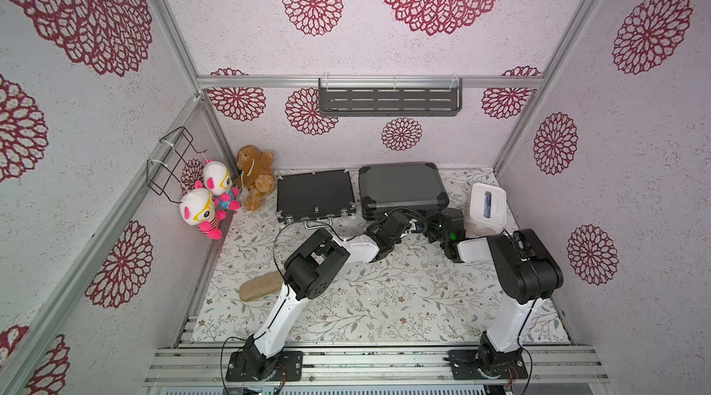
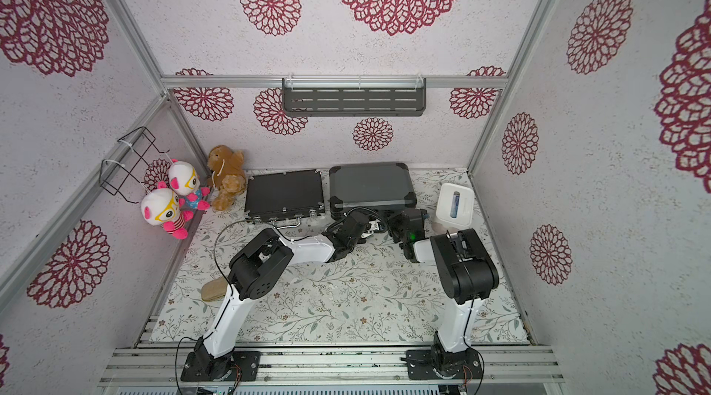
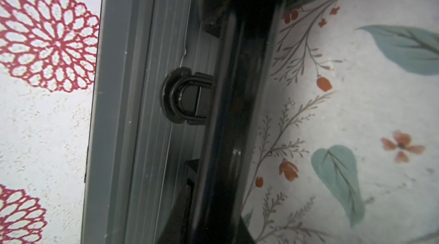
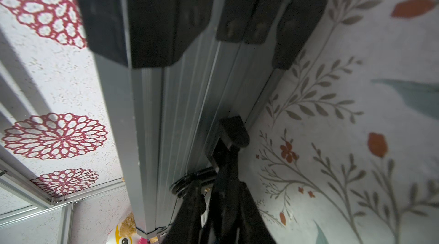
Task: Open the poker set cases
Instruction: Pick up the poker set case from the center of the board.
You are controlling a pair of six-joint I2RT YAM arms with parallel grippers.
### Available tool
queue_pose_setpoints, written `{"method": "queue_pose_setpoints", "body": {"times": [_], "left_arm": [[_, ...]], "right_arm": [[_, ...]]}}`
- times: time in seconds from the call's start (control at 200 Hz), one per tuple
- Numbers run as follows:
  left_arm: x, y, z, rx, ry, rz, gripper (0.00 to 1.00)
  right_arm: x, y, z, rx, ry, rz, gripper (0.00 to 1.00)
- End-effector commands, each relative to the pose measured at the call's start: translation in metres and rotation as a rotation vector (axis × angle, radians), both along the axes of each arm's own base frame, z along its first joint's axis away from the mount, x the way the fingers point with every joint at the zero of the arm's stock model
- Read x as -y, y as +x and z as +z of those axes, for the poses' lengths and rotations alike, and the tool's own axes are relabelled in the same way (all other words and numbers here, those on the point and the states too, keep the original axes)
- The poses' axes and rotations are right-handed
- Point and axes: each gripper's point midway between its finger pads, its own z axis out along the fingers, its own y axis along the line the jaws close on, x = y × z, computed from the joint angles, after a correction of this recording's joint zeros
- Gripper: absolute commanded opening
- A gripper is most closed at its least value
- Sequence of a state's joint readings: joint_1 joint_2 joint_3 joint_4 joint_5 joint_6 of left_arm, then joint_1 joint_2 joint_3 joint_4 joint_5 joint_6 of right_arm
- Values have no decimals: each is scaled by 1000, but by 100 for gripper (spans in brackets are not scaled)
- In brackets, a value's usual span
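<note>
My left arm point(image 1: 284, 308) and right arm point(image 1: 515, 312) are reaching across the flowered mat point(image 1: 384, 297) to the front edge of the thick grey case point(image 1: 402, 187). That case is lying shut at the back, just beside the slim black case point(image 1: 314, 193). The left gripper point(image 1: 411, 225) is sitting with its jaws together by a latch point(image 3: 187, 99), and I cannot tell how the right gripper point(image 1: 433, 229) jaws are standing.

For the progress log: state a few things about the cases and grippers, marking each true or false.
Both the slim black case and the dark-grey case lie closed. True.
The slim black case is on the dark-grey case's right. False: on its left, from the robot's side.
The left gripper and right gripper both reach the dark-grey case's front edge. True.
The white tissue box stands on the dark-grey case. False: on the table beside it.
</note>
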State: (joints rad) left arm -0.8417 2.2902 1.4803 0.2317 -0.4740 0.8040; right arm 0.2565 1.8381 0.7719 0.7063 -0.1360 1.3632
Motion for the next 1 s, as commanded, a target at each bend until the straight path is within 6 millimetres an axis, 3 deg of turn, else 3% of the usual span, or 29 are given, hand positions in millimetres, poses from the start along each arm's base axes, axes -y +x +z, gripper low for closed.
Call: {"method": "queue_pose_setpoints", "body": {"times": [0.0,0.265,0.45,0.746,0.996], "left_arm": [[21,-9,3,-66,-141,-30,0],[28,-18,29,-145,-249,-83,0],[37,-26,34,-290,-318,-83,0],[41,-25,44,-337,-386,-74,0],[43,-25,45,-386,-429,-85,0]], "right_arm": [[-35,5,64,264,-74,192,0],[-33,6,68,258,-52,196,0],[-32,5,74,241,-77,208,0],[-18,-1,86,236,-138,201,25],[15,-22,91,222,-280,184,42]]}}
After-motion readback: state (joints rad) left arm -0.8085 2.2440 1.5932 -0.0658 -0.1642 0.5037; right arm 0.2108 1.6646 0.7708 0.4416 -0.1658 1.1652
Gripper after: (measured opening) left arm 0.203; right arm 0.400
